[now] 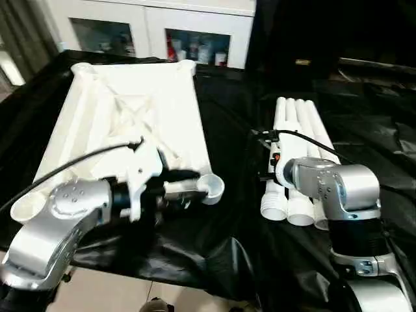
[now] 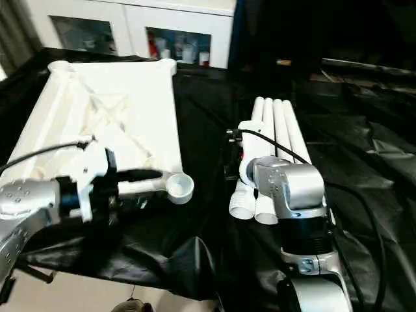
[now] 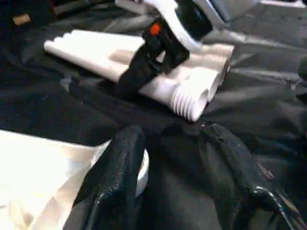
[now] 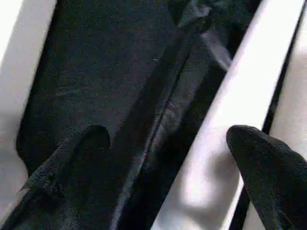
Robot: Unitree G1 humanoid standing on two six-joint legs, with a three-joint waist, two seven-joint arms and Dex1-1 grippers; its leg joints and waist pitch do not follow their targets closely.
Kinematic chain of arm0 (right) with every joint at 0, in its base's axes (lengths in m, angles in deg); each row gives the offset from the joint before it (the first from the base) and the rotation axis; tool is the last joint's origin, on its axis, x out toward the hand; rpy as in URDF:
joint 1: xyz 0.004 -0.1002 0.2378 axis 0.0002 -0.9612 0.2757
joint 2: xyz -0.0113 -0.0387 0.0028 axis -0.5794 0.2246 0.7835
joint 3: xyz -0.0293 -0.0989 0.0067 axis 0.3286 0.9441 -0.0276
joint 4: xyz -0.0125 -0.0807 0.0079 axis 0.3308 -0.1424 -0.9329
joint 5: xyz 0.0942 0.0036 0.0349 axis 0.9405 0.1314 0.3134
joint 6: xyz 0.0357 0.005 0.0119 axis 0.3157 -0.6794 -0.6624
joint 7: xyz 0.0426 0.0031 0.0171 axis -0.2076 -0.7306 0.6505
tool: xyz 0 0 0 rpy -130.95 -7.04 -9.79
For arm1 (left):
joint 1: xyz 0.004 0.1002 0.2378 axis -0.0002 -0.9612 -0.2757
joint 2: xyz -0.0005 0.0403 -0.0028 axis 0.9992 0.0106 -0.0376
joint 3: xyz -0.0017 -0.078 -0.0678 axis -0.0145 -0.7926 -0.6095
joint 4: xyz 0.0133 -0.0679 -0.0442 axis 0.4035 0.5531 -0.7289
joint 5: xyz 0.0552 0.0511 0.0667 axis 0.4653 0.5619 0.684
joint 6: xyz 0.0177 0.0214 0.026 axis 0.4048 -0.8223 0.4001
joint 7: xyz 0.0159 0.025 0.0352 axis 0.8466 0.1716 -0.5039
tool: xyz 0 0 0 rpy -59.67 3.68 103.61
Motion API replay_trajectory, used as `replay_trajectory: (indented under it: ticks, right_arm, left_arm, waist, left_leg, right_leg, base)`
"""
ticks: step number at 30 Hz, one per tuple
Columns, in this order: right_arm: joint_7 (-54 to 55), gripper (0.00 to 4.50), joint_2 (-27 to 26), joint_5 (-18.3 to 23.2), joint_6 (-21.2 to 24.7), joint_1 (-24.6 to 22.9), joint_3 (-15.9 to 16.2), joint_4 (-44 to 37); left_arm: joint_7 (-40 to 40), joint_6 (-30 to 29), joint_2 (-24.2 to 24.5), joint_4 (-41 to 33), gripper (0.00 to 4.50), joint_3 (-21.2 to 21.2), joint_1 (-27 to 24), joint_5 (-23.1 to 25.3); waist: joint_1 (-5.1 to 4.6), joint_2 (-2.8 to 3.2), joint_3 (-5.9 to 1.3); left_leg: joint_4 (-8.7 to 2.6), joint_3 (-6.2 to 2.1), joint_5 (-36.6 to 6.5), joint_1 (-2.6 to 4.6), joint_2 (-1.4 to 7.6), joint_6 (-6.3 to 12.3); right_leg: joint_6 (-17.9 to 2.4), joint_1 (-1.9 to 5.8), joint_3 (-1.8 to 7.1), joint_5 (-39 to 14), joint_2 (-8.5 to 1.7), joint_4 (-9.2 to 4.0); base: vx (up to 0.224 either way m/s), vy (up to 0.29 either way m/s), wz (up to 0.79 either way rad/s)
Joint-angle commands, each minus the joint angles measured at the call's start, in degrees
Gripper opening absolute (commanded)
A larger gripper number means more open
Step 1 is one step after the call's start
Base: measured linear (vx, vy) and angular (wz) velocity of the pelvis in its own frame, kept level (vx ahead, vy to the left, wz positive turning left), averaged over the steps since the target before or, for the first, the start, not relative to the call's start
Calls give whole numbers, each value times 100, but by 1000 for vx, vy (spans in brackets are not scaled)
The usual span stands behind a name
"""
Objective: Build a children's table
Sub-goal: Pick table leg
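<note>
The white tabletop (image 1: 130, 110) lies ribbed side up on the left of the black cloth. My left gripper (image 1: 185, 186) reaches to its near right corner socket (image 1: 212, 188). In the left wrist view its fingers stand apart with only cloth between them, and one finger (image 3: 120, 167) rests against the socket's rim (image 3: 142, 168). Several white legs (image 1: 299, 130) lie side by side on the right, ribbed ends toward me. My right gripper (image 1: 268, 159) hangs over their left side, open wide, with one fingertip (image 4: 268, 167) at a leg (image 4: 225, 120).
A black cloth (image 1: 234, 247) covers the work surface, and its front edge drops to the floor (image 1: 117, 292). A white glass-door cabinet (image 1: 149, 26) stands behind. Black cables (image 1: 65, 168) run along both forearms.
</note>
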Motion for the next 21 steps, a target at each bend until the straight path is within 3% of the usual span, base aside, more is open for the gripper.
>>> replay_trajectory:
  ticks: [1,8,19,20,21]
  right_arm:
    - [56,438,24,-67,63,94,-76,90]
    - [72,438,204,-146,226,314,-51,-58]
    - [102,438,351,-221,440,227,-220,-122]
    - [91,438,338,-206,486,189,-241,-124]
    - [71,438,335,-185,501,156,-234,-122]
  left_arm:
    - [-2,25,-8,-65,221,62,-3,39]
    - [-33,131,-20,11,221,34,58,50]
    - [84,193,98,16,221,19,40,36]
    - [108,213,109,33,221,55,43,45]
    - [120,218,110,46,221,72,54,44]
  waist:
    - [-19,32,-340]
    - [-11,29,-341]
    - [-31,17,-299]
    - [-31,53,-312]
    - [-33,45,-309]
  left_leg:
    - [-446,-91,-592,54,259,-351]
    - [-430,-92,-377,39,249,-346]
    - [-440,-90,-454,46,251,-335]
    - [-434,-91,-484,50,251,-359]
    - [-436,-90,-489,52,253,-360]
  right_leg:
    - [-722,325,395,-574,-451,-456]
    - [-705,335,397,-250,-438,-414]
    - [-712,324,400,-369,-433,-431]
    - [-725,328,399,-385,-438,-434]
    - [-729,325,399,-386,-434,-436]
  base:
    - [0,0,0]
    - [0,0,0]
    - [0,0,0]
    - [0,0,0]
    - [0,0,0]
